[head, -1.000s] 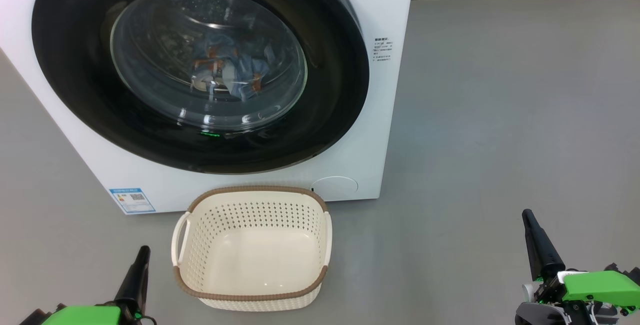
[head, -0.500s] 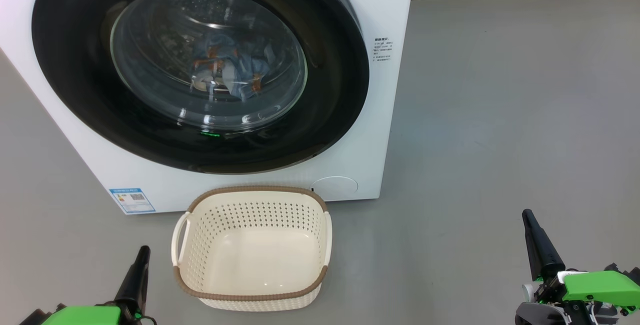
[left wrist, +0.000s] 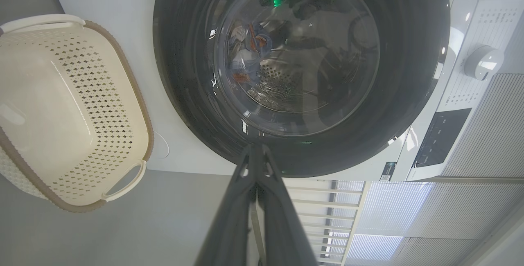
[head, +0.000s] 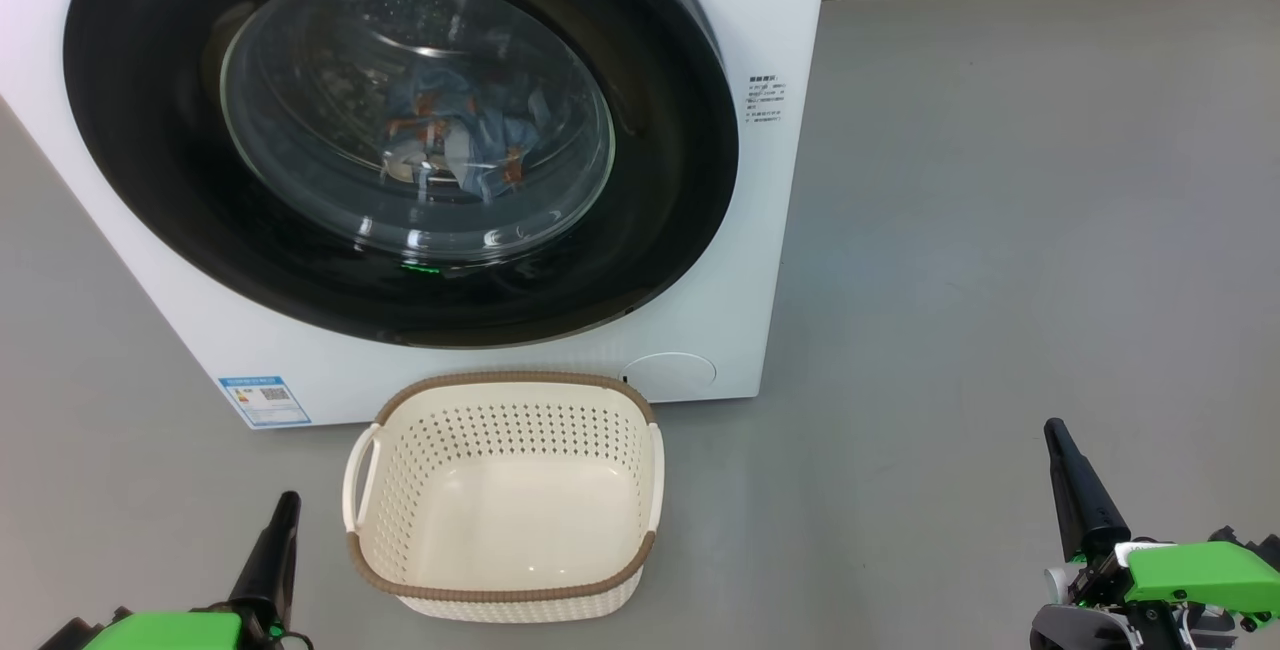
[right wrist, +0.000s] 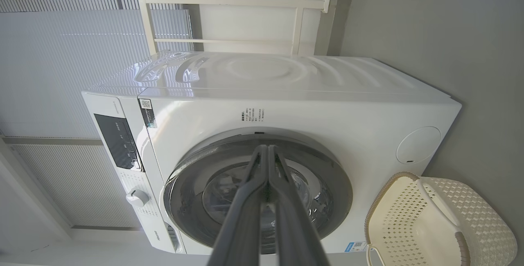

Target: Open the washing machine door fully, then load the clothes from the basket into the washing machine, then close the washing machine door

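Evidently nothing has shifted: light blue printed clothes [head: 455, 135] lie behind the shut glossy black round door [head: 150, 130], cream perforated basket [head: 500, 420] empty, left gripper [head: 285, 510] and right gripper [head: 1058, 445] clenched on nothing; task looks not yet started.

Showing, on the left gripper [head: 286, 508], long matt-black tapering fingers [head: 265, 560] rising out of a bright green plastic housing [head: 165, 630]. Carrying the same black fingers and a green shell [head: 1200, 570] on the right gripper [head: 1056, 440], there sitting over a rounded grey wrist base [head: 1075, 625] with a small white cylindrical part [head: 1058, 582] and black fittings. Looking dark grey and smooth along the fingers up close, with small moulded notches near the tips.
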### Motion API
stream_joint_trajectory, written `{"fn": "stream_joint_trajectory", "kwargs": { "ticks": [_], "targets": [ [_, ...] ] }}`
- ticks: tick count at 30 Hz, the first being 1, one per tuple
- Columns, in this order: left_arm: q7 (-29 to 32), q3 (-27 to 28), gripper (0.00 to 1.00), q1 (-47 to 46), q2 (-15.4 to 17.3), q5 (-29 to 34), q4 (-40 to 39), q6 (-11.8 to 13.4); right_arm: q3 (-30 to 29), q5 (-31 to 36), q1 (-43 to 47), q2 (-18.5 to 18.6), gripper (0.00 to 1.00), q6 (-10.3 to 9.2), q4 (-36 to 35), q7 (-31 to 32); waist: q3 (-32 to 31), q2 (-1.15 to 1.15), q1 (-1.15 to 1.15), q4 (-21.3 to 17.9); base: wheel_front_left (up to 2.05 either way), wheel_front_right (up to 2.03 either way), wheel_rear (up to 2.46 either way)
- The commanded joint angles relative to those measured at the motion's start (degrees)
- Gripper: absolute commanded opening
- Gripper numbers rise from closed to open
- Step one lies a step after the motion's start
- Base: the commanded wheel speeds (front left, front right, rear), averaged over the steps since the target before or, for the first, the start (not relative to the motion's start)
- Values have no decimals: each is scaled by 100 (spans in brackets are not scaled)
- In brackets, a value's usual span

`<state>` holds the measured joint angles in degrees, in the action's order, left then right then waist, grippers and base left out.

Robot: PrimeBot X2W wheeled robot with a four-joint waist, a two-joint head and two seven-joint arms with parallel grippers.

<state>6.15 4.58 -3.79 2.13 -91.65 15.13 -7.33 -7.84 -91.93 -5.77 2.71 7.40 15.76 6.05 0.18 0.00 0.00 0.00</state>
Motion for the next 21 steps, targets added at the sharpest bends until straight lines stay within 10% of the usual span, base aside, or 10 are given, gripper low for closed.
{"fn": "stream_joint_trajectory", "kwargs": {
  "ticks": [1,21],
  "targets": [
    [35,196,0,-239,75,-50,-110,-15,133,-24,-41,17,0,9,-174,43,0,0,0,0,0,0,0],
    [35,195,0,-239,75,-50,-110,-15,133,-25,-41,17,0,9,-174,43,0,0,0,0,0,0,0]
  ]
}}
